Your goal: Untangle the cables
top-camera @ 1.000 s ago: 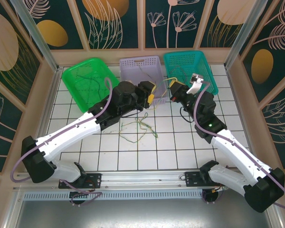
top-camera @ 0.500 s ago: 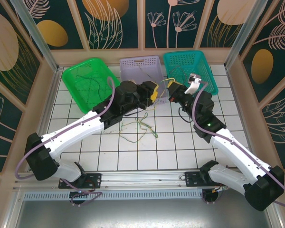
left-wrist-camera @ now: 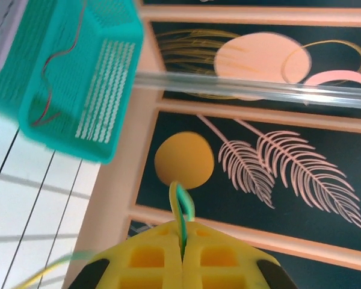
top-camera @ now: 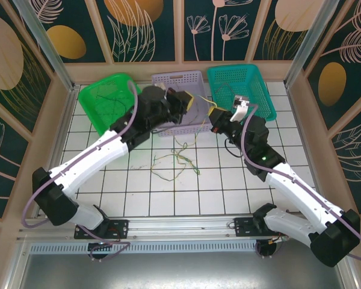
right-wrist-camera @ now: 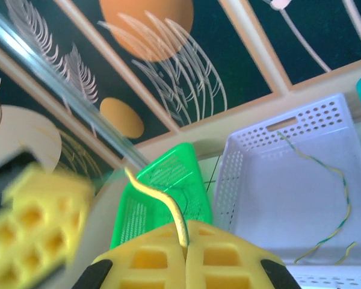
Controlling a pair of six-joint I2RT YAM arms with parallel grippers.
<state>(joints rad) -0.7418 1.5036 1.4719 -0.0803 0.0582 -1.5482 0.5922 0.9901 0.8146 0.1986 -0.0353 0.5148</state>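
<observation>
1. Sorting looking partly done, going by the baskets. Lying inside the lilac basket [right-wrist-camera: 243, 150]: one yellow-green strand [right-wrist-camera: 340, 180]. Sitting in the teal basket [left-wrist-camera: 66, 102] just right of the lilac one: a red strand [left-wrist-camera: 51, 66]. Showing in the green basket [top-camera: 99, 90] just left of it: a few dark strands [top-camera: 111, 108].
2. Pinching a green-and-yellow strand [left-wrist-camera: 182, 208] with the left gripper [left-wrist-camera: 183, 244], fingers pressed flat together on it, hovering over the lilac basket's front half.
3. Pinching a yellow-and-green strand [right-wrist-camera: 162, 208] with the right gripper [right-wrist-camera: 185, 244], pads squeezed tight on it too, hanging just off the lilac basket's front right corner.
4. Probably working on pulling those two apart, since both grips are sitting close together with wire running between them. Hard telling from the top view whether they're actually separated or looped around each other.
5. Leaving a loose bunch of cables [top-camera: 175, 159] on the table [top-camera: 228, 180] just in front of the lilac basket. Mostly yellow and green loops crossing each other, touching nothing but the tiles, and with neither gripper on them.
6. Guessing somewhere around the middle of the job: a handful already binned, one pair in hand, and that floor bunch waiting to be picked apart and dropped into baskets.
</observation>
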